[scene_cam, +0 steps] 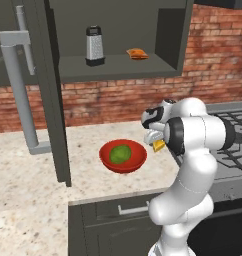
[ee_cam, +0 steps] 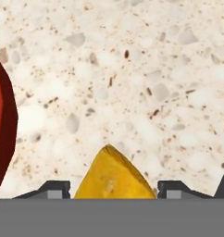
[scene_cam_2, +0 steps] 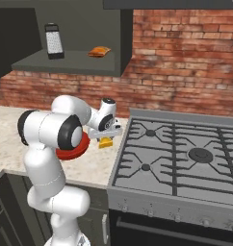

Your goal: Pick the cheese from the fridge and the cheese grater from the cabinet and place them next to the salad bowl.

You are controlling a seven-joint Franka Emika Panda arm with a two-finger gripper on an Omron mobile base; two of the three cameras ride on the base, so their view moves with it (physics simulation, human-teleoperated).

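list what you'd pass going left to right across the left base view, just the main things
cabinet door's bar handle → cheese grater → salad bowl → flat orange item on the shelf → cheese at the gripper → stove

The gripper (scene_cam_2: 105,139) hangs over the counter (scene_cam_2: 97,163) with the cheese (scene_cam_2: 106,142) between its fingers, the bowl (scene_cam_2: 72,149) at its nine o'clock.

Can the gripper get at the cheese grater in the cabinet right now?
Probably not yet: the gripper holds the cheese. The cabinet door is open and nothing blocks the cheese grater.
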